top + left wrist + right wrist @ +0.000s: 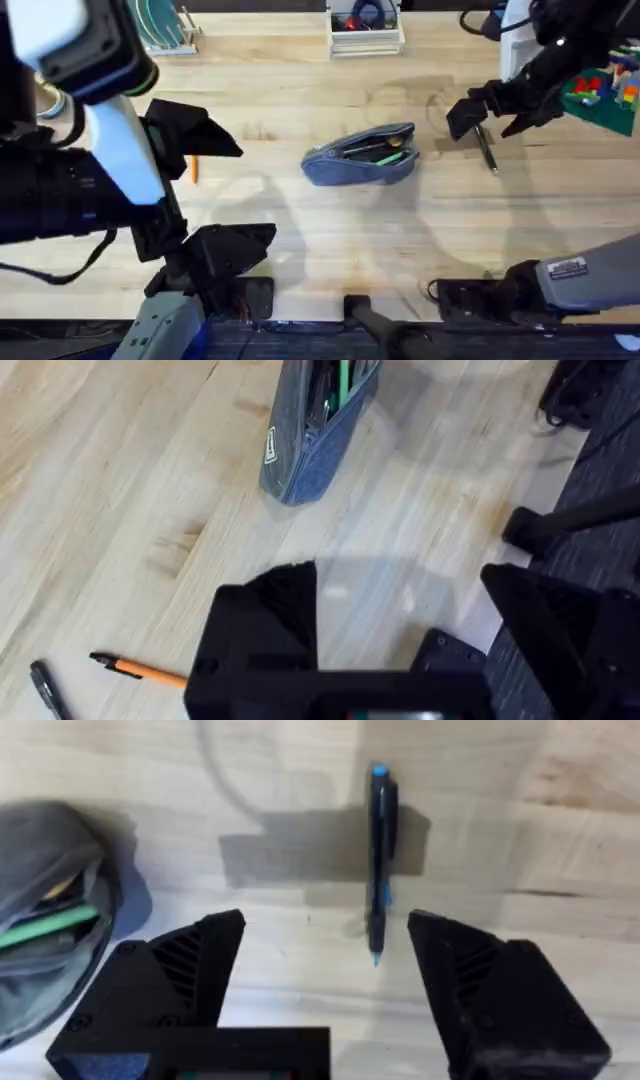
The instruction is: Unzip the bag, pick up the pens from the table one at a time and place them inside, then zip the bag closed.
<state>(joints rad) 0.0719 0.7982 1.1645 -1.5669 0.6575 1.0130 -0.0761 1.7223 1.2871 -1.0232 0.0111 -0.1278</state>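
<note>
At the centre of a light wooden table (300,230), seen from overhead, lies a grey-blue pencil bag (360,155), long and oval, with its zipper open along the top. Green pens (385,157) and darker items show through the opening. To the right of the bag, a dark pen (487,150) rests on the wood, well apart from the pouch. The right gripper (490,112) hangs over the upper end of this pen, its two black fingers spread apart. In the right wrist view the same pen (380,860), dark with a blue tip at each end, lies in line with the gap between the spread fingers (190,980) and touches neither of them; the open bag (50,920) sits off to one side with a green pen (45,927) inside. To the left of the bag, near the left arm, an orange pen (193,168) lies on the table. The left gripper (215,190) is raised close under the camera, its black fingers wide apart and holding nothing. The left wrist view shows the orange pen with its black end (140,670), another dark pen (45,688) just beside it, and the bag (315,425) farther off.
</note>
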